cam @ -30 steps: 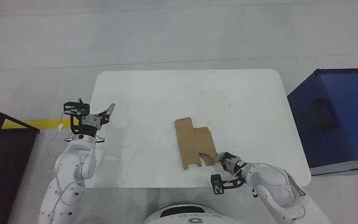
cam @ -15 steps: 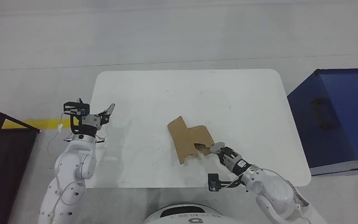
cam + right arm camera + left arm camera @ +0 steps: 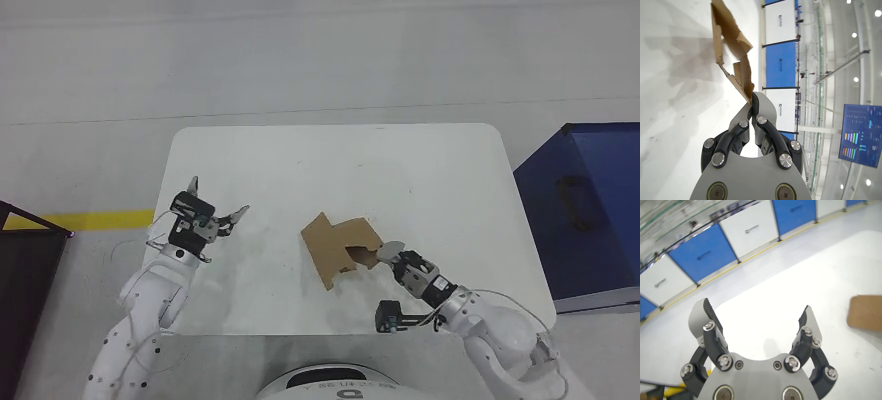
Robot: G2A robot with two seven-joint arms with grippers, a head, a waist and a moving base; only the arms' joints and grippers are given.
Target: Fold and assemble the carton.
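Observation:
A flattened brown carton (image 3: 335, 245) with notched flaps is tilted up off the white table (image 3: 420, 170), near the middle front. My right gripper (image 3: 387, 254) is shut on the carton's near flap edge; in the right wrist view the carton (image 3: 728, 49) hangs from the closed right gripper (image 3: 752, 103) above the table. My left gripper (image 3: 218, 205) is open over the table's left side, well apart from the carton. In the left wrist view the open left gripper (image 3: 756, 311) holds nothing, and a corner of the carton (image 3: 866, 312) shows off to one side.
A dark blue bin (image 3: 585, 215) stands on the floor beyond the table's right edge. A black object (image 3: 25, 270) sits by the left edge of the view, with a yellow floor line (image 3: 95, 218) beside it.
The right gripper has lifted the carton's near flap, so the carton tilted up and shifted left. The left arm moved inward and toward the carton, its gripper still open.

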